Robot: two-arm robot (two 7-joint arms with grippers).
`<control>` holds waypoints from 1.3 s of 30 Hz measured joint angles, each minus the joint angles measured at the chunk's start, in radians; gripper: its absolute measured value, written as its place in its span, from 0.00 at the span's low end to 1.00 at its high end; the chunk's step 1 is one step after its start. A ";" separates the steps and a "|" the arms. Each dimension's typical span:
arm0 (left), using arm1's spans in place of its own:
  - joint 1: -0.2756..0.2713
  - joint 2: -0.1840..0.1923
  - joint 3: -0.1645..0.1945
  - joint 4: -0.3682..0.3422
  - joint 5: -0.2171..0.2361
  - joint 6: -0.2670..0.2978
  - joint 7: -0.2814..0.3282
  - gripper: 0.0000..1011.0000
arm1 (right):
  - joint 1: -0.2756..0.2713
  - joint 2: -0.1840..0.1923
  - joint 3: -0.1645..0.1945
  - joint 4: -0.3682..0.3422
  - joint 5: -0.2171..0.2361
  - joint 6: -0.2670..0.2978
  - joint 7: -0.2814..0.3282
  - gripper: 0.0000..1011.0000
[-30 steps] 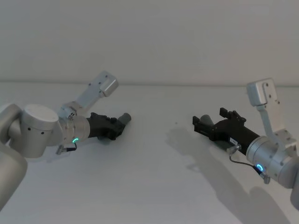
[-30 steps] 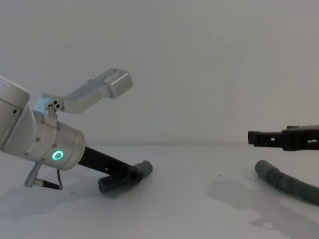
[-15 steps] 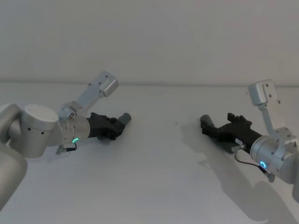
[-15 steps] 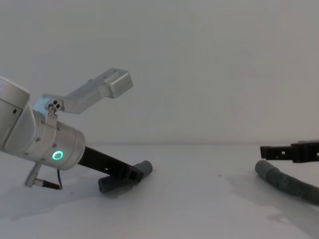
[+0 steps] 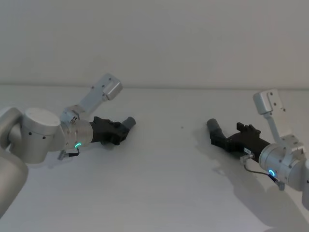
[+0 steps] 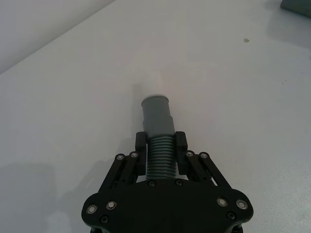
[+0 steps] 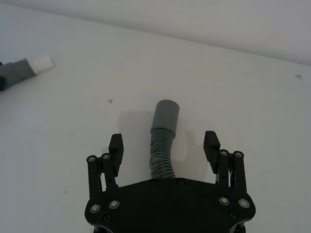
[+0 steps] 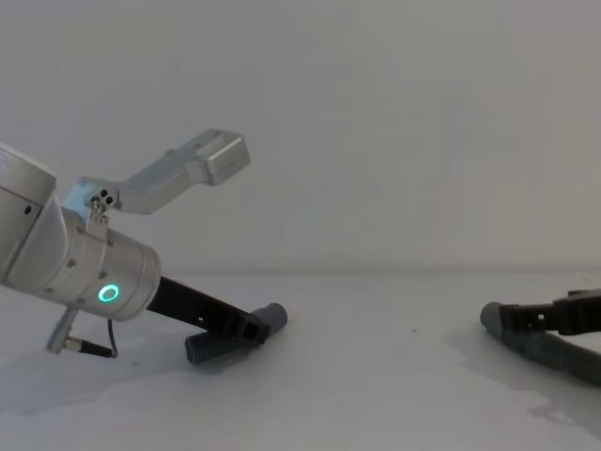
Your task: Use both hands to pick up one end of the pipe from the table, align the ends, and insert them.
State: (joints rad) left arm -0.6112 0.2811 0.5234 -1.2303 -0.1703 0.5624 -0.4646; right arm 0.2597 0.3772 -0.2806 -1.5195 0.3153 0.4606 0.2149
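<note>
Now we are partway through the pick-up. Our right pincer (image 7: 164, 142) stands wide open astride the long pipe piece (image 7: 160, 158), just behind its cuff (image 7: 166, 114), and that piece lies on the surface (image 5: 159, 188). Well left of that cuff, our left pincer (image 6: 161, 143) is clamped on the short piece (image 6: 159, 162), whose white-tipped end (image 6: 156, 114) juts past the fingers. Next, we judge, the right pincer must close on the ribs before both lift and align.

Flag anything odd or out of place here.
Nothing stands out. The left gripper is shut on the short hose; the right gripper, open, straddles the long hose, which lies intact on the table.
</note>
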 joint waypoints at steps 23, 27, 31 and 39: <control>0.000 0.000 0.000 0.000 0.000 0.000 0.000 0.32 | 0.028 -0.012 -0.010 0.067 -0.024 0.011 0.029 0.99; 0.000 0.000 0.000 0.000 0.000 0.000 0.000 0.32 | 0.029 -0.013 -0.010 0.069 -0.026 0.018 0.033 0.99; 0.000 0.000 0.000 0.000 0.000 0.000 0.000 0.32 | 0.029 -0.013 -0.010 0.070 -0.028 0.025 0.037 0.99; 0.000 0.000 0.000 0.000 0.000 0.000 0.000 0.32 | 0.030 -0.014 -0.009 0.071 -0.033 0.031 0.044 0.98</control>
State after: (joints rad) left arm -0.6113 0.2811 0.5234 -1.2303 -0.1703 0.5625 -0.4646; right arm 0.2896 0.3633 -0.2896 -1.4483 0.2825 0.4920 0.2587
